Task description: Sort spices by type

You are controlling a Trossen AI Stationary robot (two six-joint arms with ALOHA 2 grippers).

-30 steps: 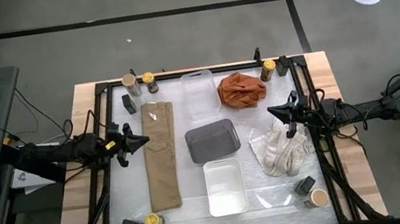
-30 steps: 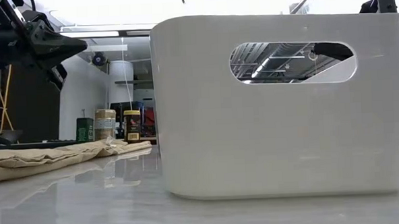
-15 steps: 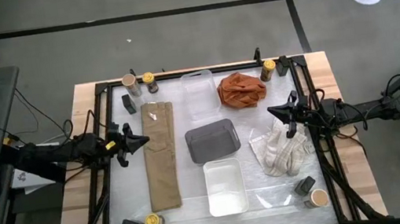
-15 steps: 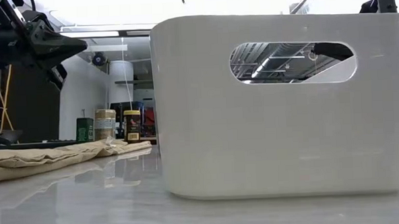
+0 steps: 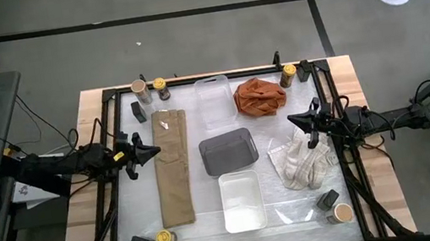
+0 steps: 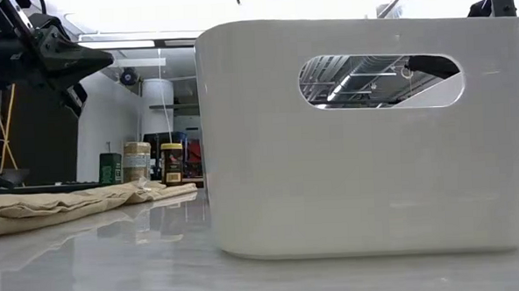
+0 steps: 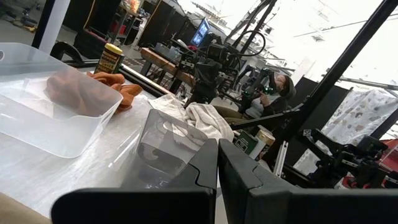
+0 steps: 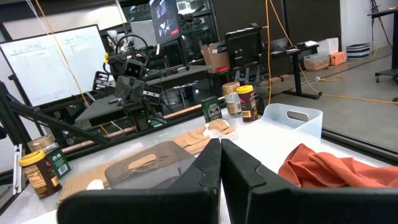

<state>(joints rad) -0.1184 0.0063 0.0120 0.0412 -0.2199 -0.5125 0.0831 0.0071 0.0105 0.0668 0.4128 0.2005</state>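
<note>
High view: while both arms wait at the counter (image 5: 345,75) edges, spices sit in four corner groups; far-left jar (image 5: 160,86), near-left jar (image 5: 164,238), far-right jar (image 5: 288,73), near-right tub (image 5: 342,212).
Low view: white tray (image 6: 364,132) fills front; tin, tub, jar behind tan cloth (image 6: 60,205).
Left wrist view: left gripper (image 7: 217,163) fingers pressed together, empty.
Right wrist view: right gripper (image 8: 221,163) fingers pressed together, empty.

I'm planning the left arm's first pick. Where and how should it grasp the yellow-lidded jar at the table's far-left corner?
Judging by the high view, grip the yellow-lidded jar around its round lid or upper body, coming straight down. It stands upright with the tan-topped tub close beside it, so close the fingers across the free sides.
</note>
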